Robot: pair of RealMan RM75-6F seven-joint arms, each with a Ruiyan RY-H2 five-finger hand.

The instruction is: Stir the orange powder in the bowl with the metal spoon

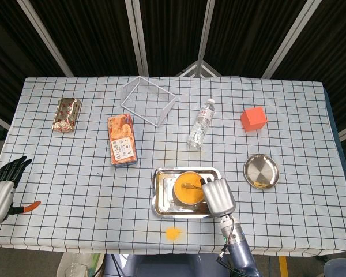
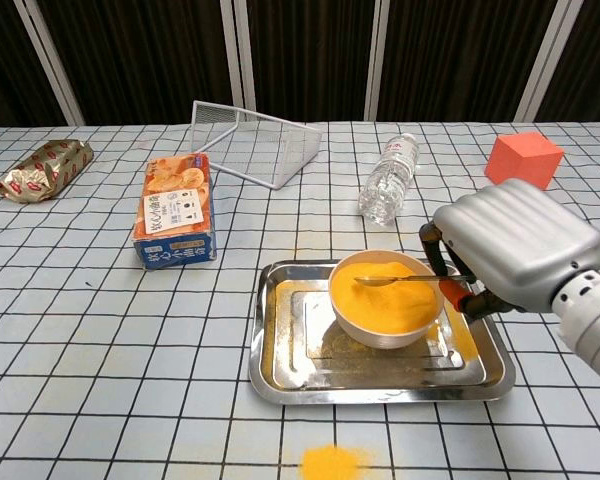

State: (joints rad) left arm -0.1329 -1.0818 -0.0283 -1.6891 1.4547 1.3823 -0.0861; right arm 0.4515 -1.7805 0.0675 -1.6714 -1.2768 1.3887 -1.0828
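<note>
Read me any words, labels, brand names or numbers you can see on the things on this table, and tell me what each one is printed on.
Orange snack box: a white label with dark print, too small and blurred to read.
Foil snack packet: red oval marks, unreadable.
Water bottle: its label shows no legible text.
Nothing else carries visible writing.

Handle end of thin metal spoon hidden behind silver right hand; fingertip contact not visible. Right hand covers right part of steel tray in head view. Black-fingered left hand cut by left frame edge, absent from chest view. Print on orange snack box too small to read
</note>
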